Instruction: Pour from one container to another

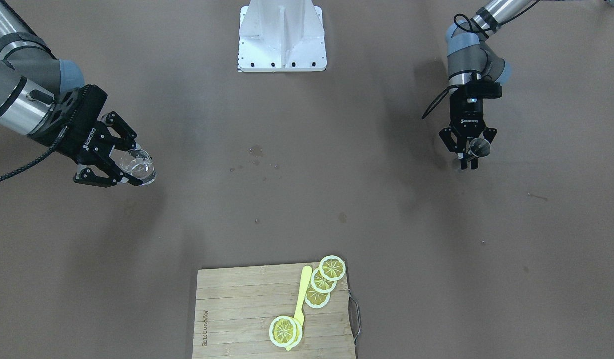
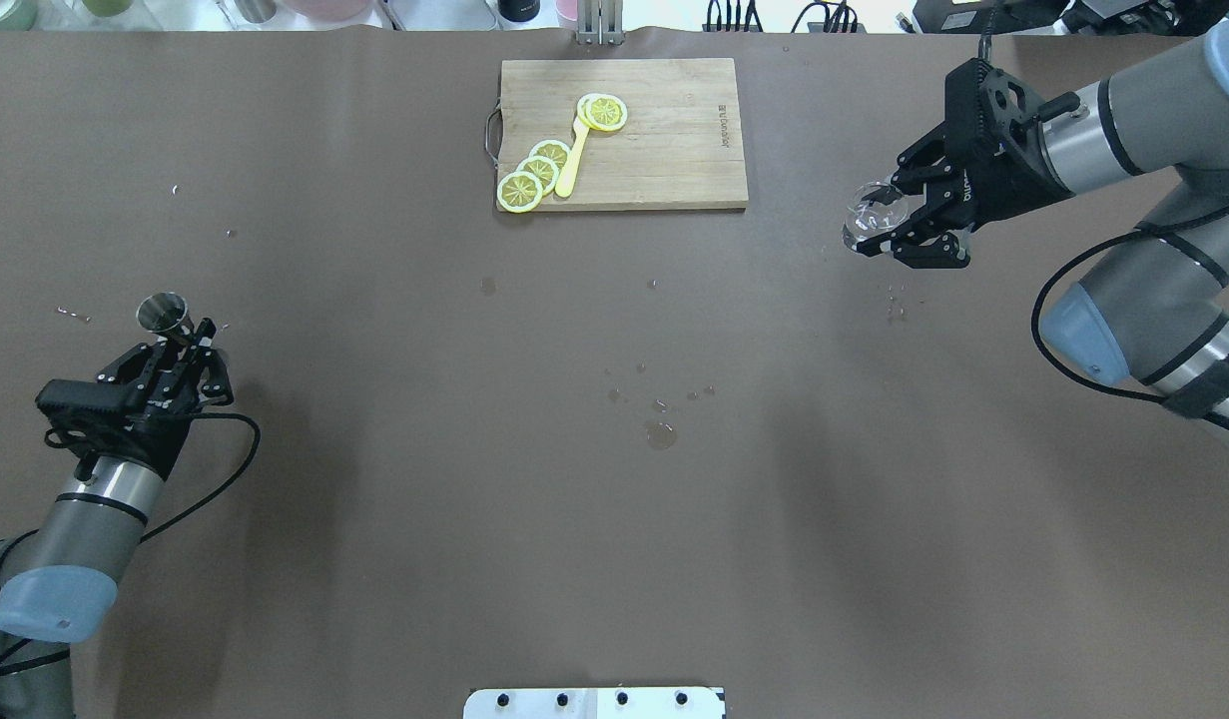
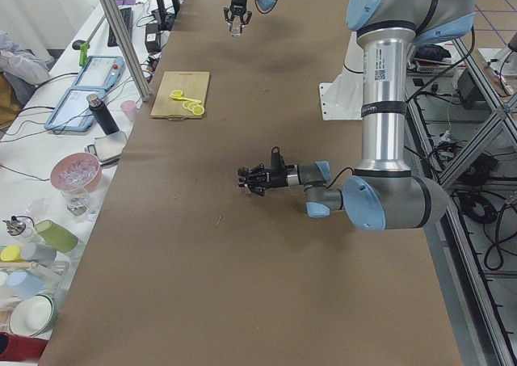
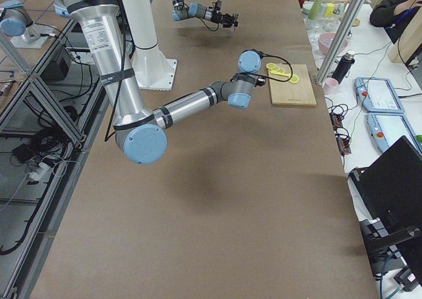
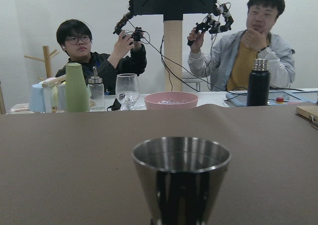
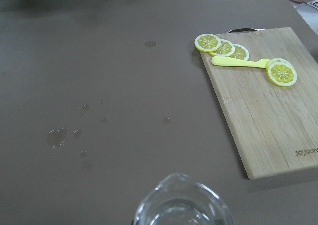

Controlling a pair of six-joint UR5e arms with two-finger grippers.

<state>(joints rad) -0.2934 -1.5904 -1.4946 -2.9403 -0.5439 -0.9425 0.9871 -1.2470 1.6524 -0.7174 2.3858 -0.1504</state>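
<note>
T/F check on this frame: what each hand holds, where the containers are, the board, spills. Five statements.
1. The left hand grips a metal cup. True.
2. The right hand is empty. False: it holds a clear glass vessel.
3. The two containers touch over the middle of the table. False: they are far apart, near opposite ends.
4. Lemon slices and a yellow utensil lie on the cutting board. True.
5. The table is dry. False: droplets sit near its middle.
</note>
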